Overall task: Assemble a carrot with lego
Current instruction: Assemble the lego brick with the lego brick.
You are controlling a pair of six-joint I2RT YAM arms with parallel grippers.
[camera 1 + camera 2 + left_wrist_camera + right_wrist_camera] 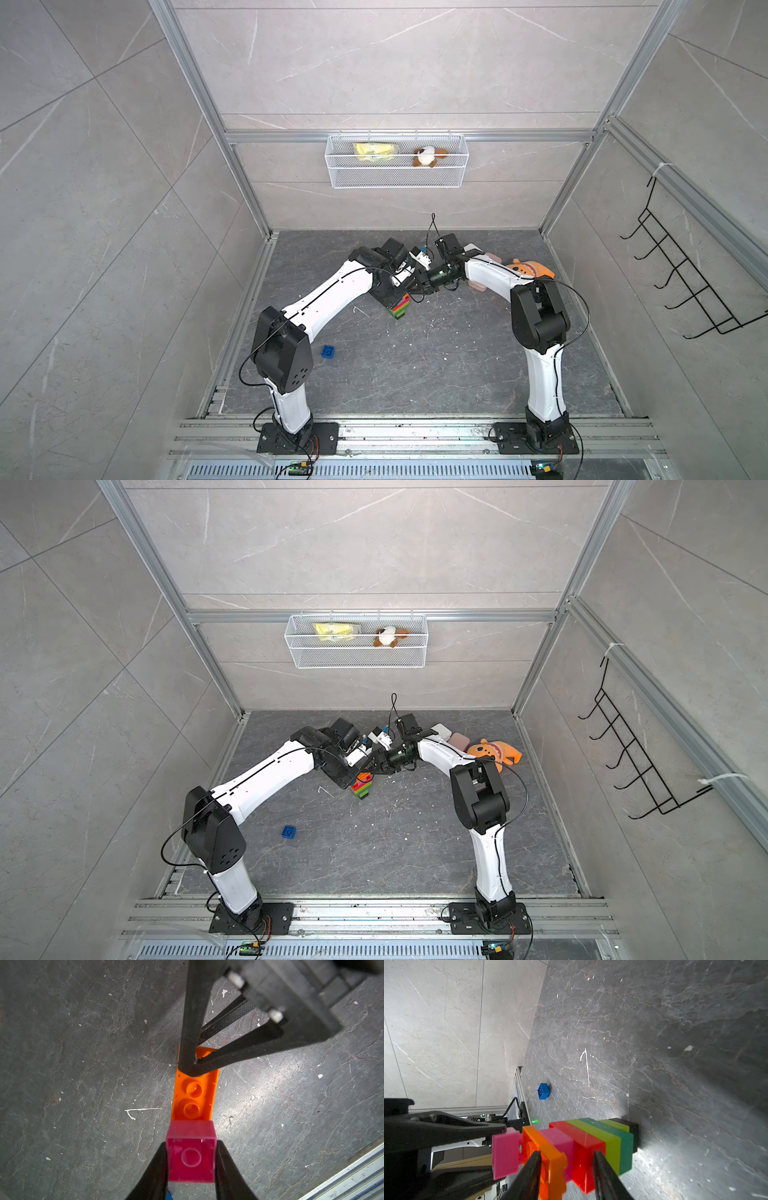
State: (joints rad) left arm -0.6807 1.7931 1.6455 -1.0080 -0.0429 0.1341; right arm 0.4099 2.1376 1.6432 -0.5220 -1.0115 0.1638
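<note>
First, from the left wrist, the left end effector (192, 1148) is clamped on a pink brick (191, 1167), one finger against each side wall. Just past that brick, the orange brick (194, 1097) shows two round tubes in its hollow underside. The right end effector (194, 1064) covers its far end, above the dark tabletop (83, 1064). From the right wrist, the carrot (591, 1142) stands with its black end on the tabletop. Its layers run from there through lime, green, lime, red and pink to the orange brick, and the held pink brick sits on that brick's hollow underside. The right end effector's fingers stand apart, one tip over the orange brick and the other over the red layer; whether they pinch the carrot cannot be told. A blue brick (543, 1091) lies alone, well apart from the carrot. In both top views the carrot (400, 308) stands upright between the two arms, with both end effectors meeting at its upper end. The blue brick lies well apart from it on the left arm's side, nearer the arm bases. In a top view an orange plush toy (494, 752), a pink case (459, 739) and a white case (442, 730) lie beyond the carrot on the right arm's side. A wire basket (397, 178) hangs on the wall behind the carrot.
</note>
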